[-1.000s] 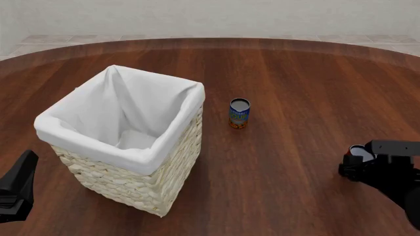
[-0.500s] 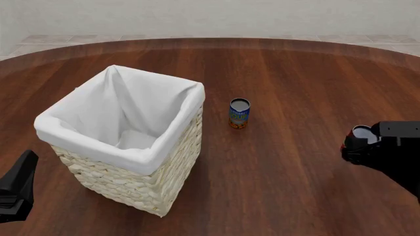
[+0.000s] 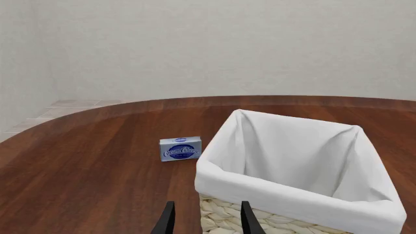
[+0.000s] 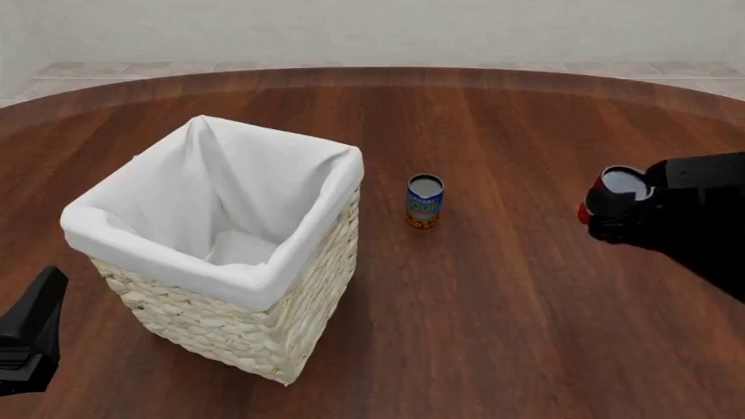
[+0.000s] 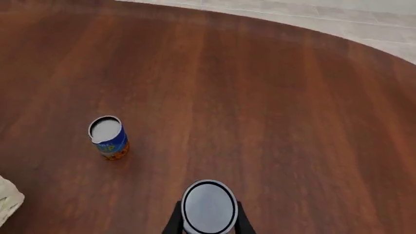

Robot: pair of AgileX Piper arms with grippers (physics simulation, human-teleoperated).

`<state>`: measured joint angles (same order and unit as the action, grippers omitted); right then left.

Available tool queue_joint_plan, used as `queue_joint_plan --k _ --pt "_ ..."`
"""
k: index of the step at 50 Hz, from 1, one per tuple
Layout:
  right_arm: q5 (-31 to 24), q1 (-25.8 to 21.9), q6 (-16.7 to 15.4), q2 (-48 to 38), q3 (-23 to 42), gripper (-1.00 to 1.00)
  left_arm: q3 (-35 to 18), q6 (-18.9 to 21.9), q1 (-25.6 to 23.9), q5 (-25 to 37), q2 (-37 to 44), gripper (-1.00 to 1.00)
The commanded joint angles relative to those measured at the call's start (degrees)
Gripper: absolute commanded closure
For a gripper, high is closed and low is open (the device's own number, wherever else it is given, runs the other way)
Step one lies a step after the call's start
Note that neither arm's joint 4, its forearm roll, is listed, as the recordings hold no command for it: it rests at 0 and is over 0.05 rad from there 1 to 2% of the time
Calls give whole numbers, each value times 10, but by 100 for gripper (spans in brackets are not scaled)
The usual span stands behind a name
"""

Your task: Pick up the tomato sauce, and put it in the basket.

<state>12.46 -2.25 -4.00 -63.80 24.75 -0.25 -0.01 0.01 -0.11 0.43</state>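
My right gripper (image 4: 613,212) is shut on the tomato sauce (image 4: 617,189), a small can with a red label and silvery top, and holds it above the table at the right. In the right wrist view the can's silvery top (image 5: 209,206) sits between the fingers (image 5: 174,222). The basket (image 4: 305,262), cream wicker with white cloth lining, stands at the left; it also shows in the left wrist view (image 3: 231,218). My left gripper (image 3: 206,222) is open and empty, close to the basket's near side.
A blue-and-orange can (image 4: 424,202) stands upright between the basket and my right gripper; it also shows in the right wrist view (image 5: 109,137). A small blue-and-white box (image 3: 180,148) lies on the table beyond the basket in the left wrist view.
My right gripper has lifted the tomato sauce up off the table and carried it a little left. The left arm, basket and blue-and-orange can have not moved.
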Motion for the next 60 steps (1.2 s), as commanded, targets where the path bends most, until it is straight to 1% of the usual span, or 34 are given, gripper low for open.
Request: queue_joint_plan --k 1,3,5,8,9,10,17,27,29,31,35,39,44,48,60 --pt "-26 -51 15 13 47 100 0 0 0 0 0 -100" --pt "-30 -59 26 12 57 100 0 0 0 0 0 -100" --pt "-32 -66 19 10 66 100 0 0 0 0 0 -100" --pt "-39 -79 27 10 77 100 0 0 0 0 0 -100" --pt "-41 -85 18 10 82 100 0 0 0 0 0 -100" --pt "-43 -89 21 9 87 100 0 0 0 0 0 -100" --pt "-43 -119 14 -2 108 100 0 0 0 0 0 -100" --pt "-48 -156 17 -16 139 100 0 0 0 0 0 -100" --pt "-49 -166 14 -19 145 100 0 0 0 0 0 -100" --pt "-52 -175 21 -23 152 100 0 0 0 0 0 -100" --pt "-55 -189 16 -31 164 100 0 0 0 0 0 -100" --pt "-60 -209 19 -45 185 100 0 0 0 0 0 -100" --pt "-62 -221 22 -53 195 100 0 0 0 0 0 -100" --pt "-70 -245 23 -68 215 100 0 0 0 0 0 -100" --pt "-77 -290 16 -111 268 100 0 0 0 0 0 -100"
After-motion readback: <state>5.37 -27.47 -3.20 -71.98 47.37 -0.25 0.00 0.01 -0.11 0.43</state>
